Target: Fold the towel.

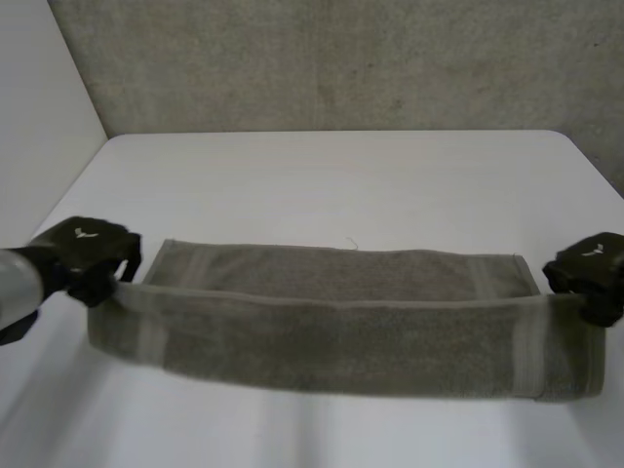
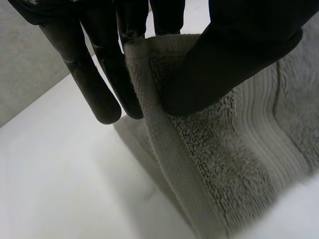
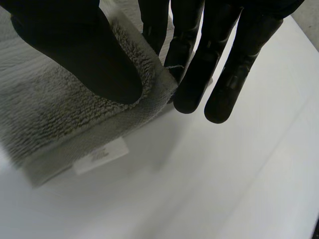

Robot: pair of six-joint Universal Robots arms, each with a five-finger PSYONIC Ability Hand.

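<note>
A grey-green towel (image 1: 331,322) stretches across the near part of the white table (image 1: 341,185), its near long edge lifted and its far part lying flat. My left hand (image 1: 90,255) pinches the lifted edge's left corner. In the left wrist view the thumb (image 2: 219,64) presses the towel (image 2: 234,159) against the fingers (image 2: 102,79). My right hand (image 1: 590,268) pinches the right corner. The right wrist view has the thumb (image 3: 84,55) on the towel (image 3: 60,114) with the fingers (image 3: 199,74) behind it. A white label (image 3: 100,156) hangs from that corner.
The table's far half is bare up to a grey textured wall (image 1: 341,58). A pale wall (image 1: 39,107) borders the table at the left.
</note>
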